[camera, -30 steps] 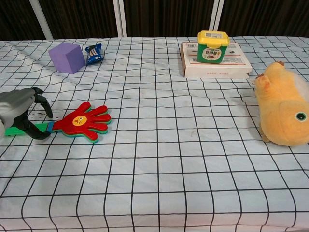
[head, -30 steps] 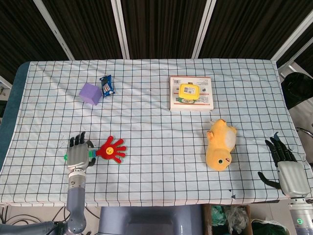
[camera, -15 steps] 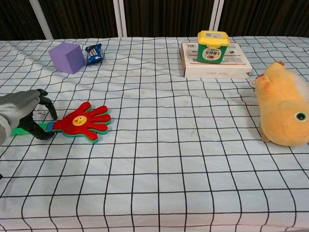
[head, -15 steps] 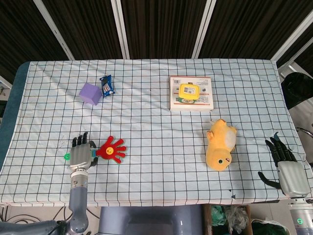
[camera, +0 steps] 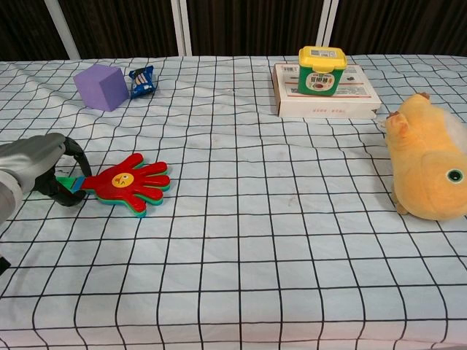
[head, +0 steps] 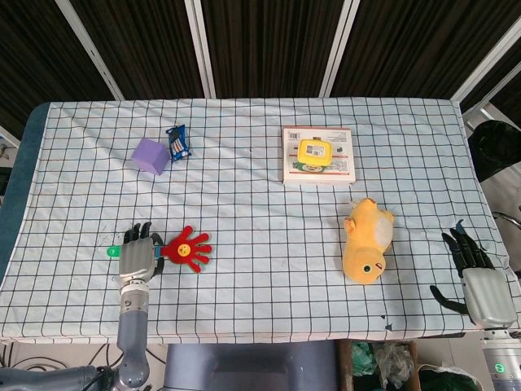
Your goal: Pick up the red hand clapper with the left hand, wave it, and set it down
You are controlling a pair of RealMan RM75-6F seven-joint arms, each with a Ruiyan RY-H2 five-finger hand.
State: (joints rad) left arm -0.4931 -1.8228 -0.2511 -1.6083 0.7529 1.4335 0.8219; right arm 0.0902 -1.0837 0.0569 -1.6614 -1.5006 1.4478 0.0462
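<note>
Since a second ago the left hand (head: 137, 257) has slid a little toward the robot's right and closed its dark fingers (camera: 67, 191) round the green handle of the red hand clapper (head: 186, 249); the toy has turned slightly with it, so its red palm now points more squarely along the surface (head: 269, 204). From the chest view the clapper's head lies flat or nearly flat on the checked cloth, and whether it has left the cloth cannot be told. It sits near the front left of the surface, well apart from everything else.

Hovering at the front right edge, the right hand (head: 476, 281) holds nothing, its fingers apart, in the same place as before.

A purple cube (camera: 101, 87) stands at the back left with a small blue packet (camera: 141, 79) just beside it. A flat box (camera: 326, 98) lies at the back right with a green tub with a yellow lid (camera: 321, 70) standing on top of it. A yellow plush toy (camera: 427, 166) lies between the box and the right hand.
</note>
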